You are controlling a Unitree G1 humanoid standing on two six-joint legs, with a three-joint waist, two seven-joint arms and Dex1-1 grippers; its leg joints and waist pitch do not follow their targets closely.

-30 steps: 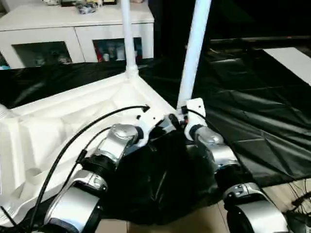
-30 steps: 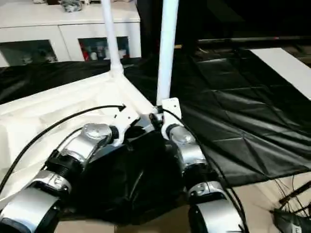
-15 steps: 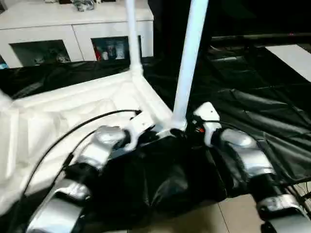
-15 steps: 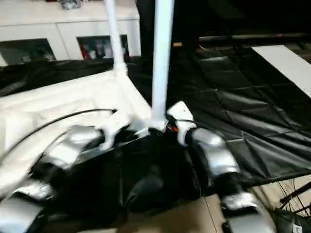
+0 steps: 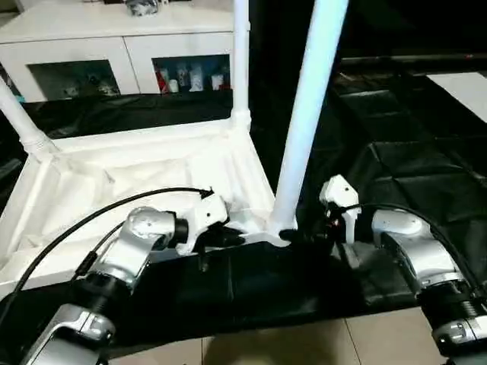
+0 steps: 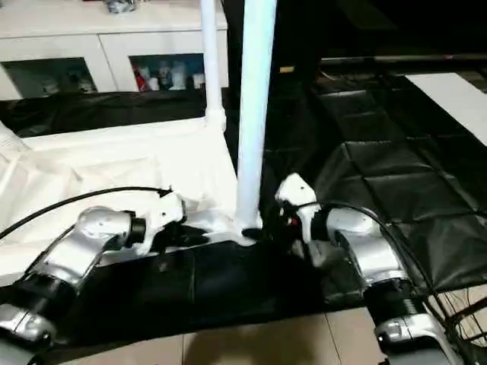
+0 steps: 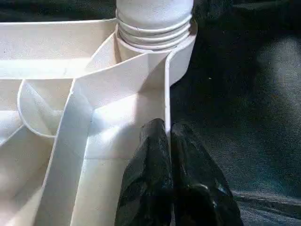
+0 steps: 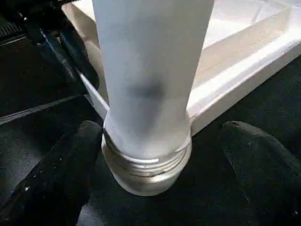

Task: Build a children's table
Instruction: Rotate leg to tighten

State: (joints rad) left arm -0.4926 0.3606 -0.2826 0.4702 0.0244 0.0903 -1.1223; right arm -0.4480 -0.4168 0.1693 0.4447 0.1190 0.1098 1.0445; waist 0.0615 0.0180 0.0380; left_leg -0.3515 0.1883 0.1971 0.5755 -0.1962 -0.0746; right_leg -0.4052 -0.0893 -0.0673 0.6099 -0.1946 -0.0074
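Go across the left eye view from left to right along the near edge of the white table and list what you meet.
Left gripper, shut on the tabletop's rim → near upright leg in its corner socket → right gripper, open beside that leg → black cloth.

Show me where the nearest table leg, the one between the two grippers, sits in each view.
Left eye: nearest leg, right of centre, rising out of frame.
Right eye: centre.
Left wrist: its threaded base at the top.
Right wrist: centre.
Shared landmark: the corner socket holding it.
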